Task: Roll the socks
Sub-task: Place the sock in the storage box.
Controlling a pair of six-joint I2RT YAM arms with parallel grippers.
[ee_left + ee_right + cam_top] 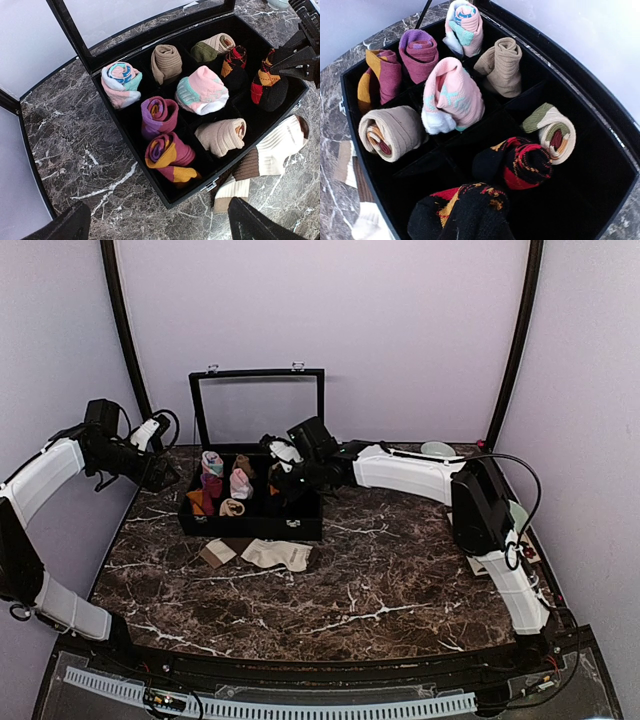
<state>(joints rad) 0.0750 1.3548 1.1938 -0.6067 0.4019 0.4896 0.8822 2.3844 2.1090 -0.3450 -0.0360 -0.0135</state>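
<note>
The right gripper (280, 64) clamps a rolled black, red-orange argyle sock (270, 86) at the black divided box's (250, 527) right end, while the left gripper (165, 478) gapes wide above the marble table's (400, 580) rear-left corner.

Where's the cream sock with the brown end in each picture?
Top external: the cream sock lies flat on the table, just in front of the black box.
Left wrist: lower right, beside the box's front wall.
Right wrist: only a bit shows, bottom left corner, outside the box.
Shared landmark: the black box of rolled socks.
</note>
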